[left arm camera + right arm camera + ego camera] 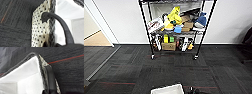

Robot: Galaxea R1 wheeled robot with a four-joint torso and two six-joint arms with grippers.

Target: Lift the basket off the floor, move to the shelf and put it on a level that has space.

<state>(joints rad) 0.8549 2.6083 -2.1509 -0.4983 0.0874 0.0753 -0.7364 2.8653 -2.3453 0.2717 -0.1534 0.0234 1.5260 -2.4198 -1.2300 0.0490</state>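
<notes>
The basket [167,89], woven with a white fabric lining, shows at the near edge of the head view, above the dark grey carpet floor [134,67]. The black wire shelf [176,30] stands ahead against the white wall, on casters. A wire level [176,1] runs along its top. In the left wrist view a dark loop handle [60,22] arches from the woven side [40,31] down into my left gripper [56,45]. In the right wrist view the other dark handle [50,78] runs along the rim into my right gripper [49,92]. Both hold the basket by its handles.
The shelf's middle tier holds a yellow toy [173,17], a blue thing [201,18] and boxes. A cardboard box [169,46] and bottles sit on the lowest tier. A doorway to light wooden flooring [95,40] opens at the left. Something dark [247,37] stands at the right.
</notes>
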